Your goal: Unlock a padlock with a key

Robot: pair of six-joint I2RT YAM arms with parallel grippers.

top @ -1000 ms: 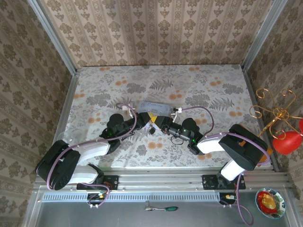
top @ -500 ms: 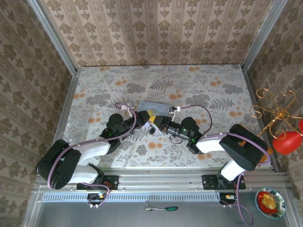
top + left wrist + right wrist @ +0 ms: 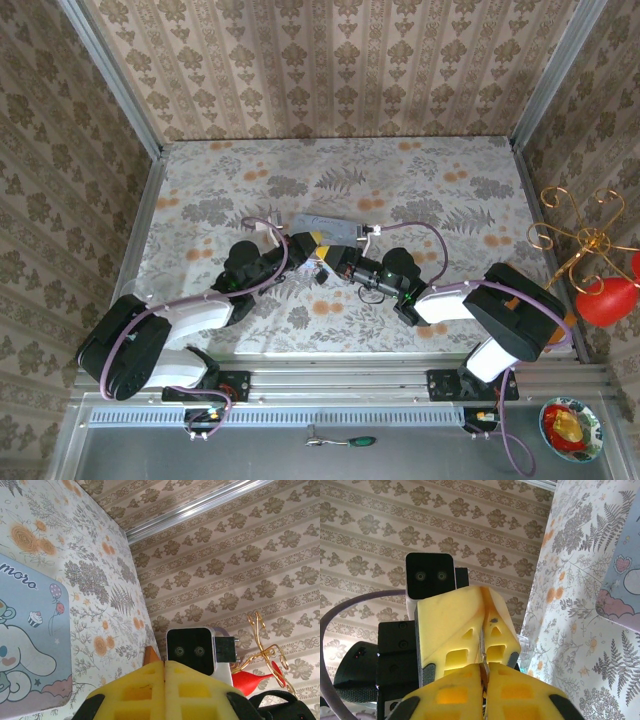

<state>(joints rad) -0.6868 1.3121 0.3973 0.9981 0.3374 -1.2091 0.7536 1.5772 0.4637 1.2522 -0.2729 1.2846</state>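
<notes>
Top external view: the pale-blue tin [image 3: 331, 228] lies mid-table [image 3: 450, 200], and it crowds the work spot. Both grippers meet tip to tip just at its 6 o'clock edge. The left gripper [image 3: 309, 252] reaches in from 8 o'clock and the right gripper [image 3: 336, 263] from 4 o'clock, each trailing a purple cable [image 3: 262, 226]. Off the table at 3 o'clock stands a gold wire stand [image 3: 582, 236]. A green-handled ratchet wrench lies at 6 o'clock, behind the arm bases.

You cannot pick out the padlock for certain. A small dark bit [image 3: 321, 272] sits where the tips meet, too small to name.

On the left wrist view the yellow fingers [image 3: 142, 692] press flat together with no gap. On the right wrist view the near pads [image 3: 455, 695] are closed too. A thin silvery sliver [image 3: 482, 666] runs along the seam where the 2 grippers meet. You cannot tell what that sliver is, or whether either gripper pinches it.
</notes>
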